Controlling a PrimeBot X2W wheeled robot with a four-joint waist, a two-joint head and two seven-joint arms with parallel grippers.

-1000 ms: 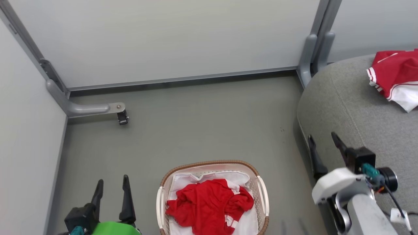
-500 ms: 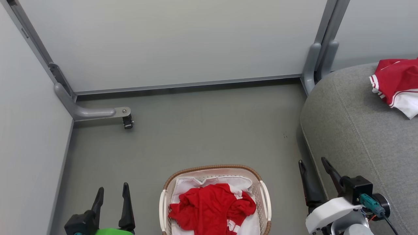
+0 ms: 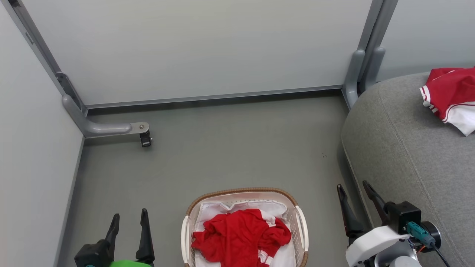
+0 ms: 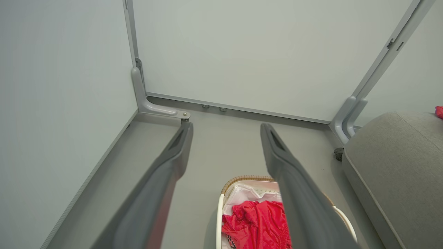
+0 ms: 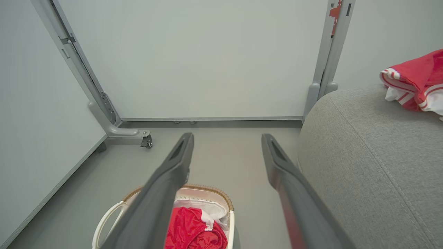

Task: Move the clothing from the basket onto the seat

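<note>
Clothing [image 3: 239,237] lies in the near basket [image 3: 243,192] while the right claw [image 3: 351,184], apart and empty like the left claw [image 3: 130,213], has drawn back from the seat [image 3: 400,148], seemingly ready to fetch it.

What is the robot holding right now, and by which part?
Nothing. The left tool and the right tool both stand open and empty; the red clothing lies loose in the basket.
</note>
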